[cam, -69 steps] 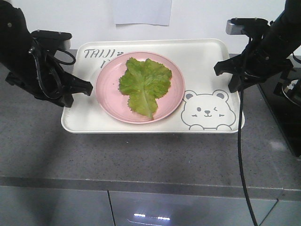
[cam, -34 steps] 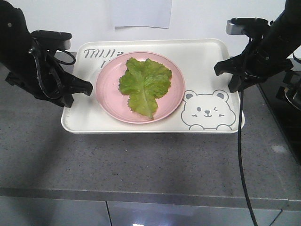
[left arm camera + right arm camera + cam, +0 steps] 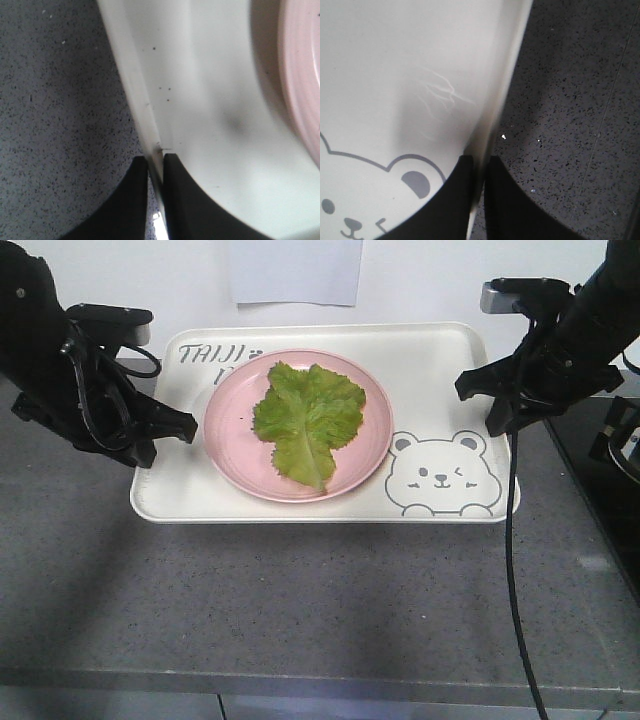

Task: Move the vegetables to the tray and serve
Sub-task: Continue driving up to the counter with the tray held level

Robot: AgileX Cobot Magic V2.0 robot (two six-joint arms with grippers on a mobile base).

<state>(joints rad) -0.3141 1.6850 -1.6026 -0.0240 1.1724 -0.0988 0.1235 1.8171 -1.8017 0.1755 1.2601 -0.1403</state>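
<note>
The green lettuce leaf (image 3: 308, 420) lies on a round pink plate (image 3: 235, 410) that sits on the cream tray (image 3: 440, 360) with the bear drawing (image 3: 442, 478). My left gripper (image 3: 165, 440) is shut on the tray's left rim. In the left wrist view the gripper (image 3: 156, 159) pinches the rim of the tray (image 3: 210, 100), with the plate (image 3: 302, 75) at the far right. My right gripper (image 3: 485, 408) is shut on the tray's right rim. In the right wrist view the gripper (image 3: 480, 161) pinches the rim of the tray (image 3: 395, 75), next to the bear's ear (image 3: 415, 182).
The grey speckled counter (image 3: 300, 600) lies under and in front of the tray. A white paper sheet (image 3: 295, 270) hangs on the wall behind. A dark appliance (image 3: 620, 440) stands at the right edge. A black cable (image 3: 512, 570) hangs from the right arm.
The tray, plate, leaf and both arms keep the same place in the frame. The counter's front edge and the wall paper have shifted downward in the view.
</note>
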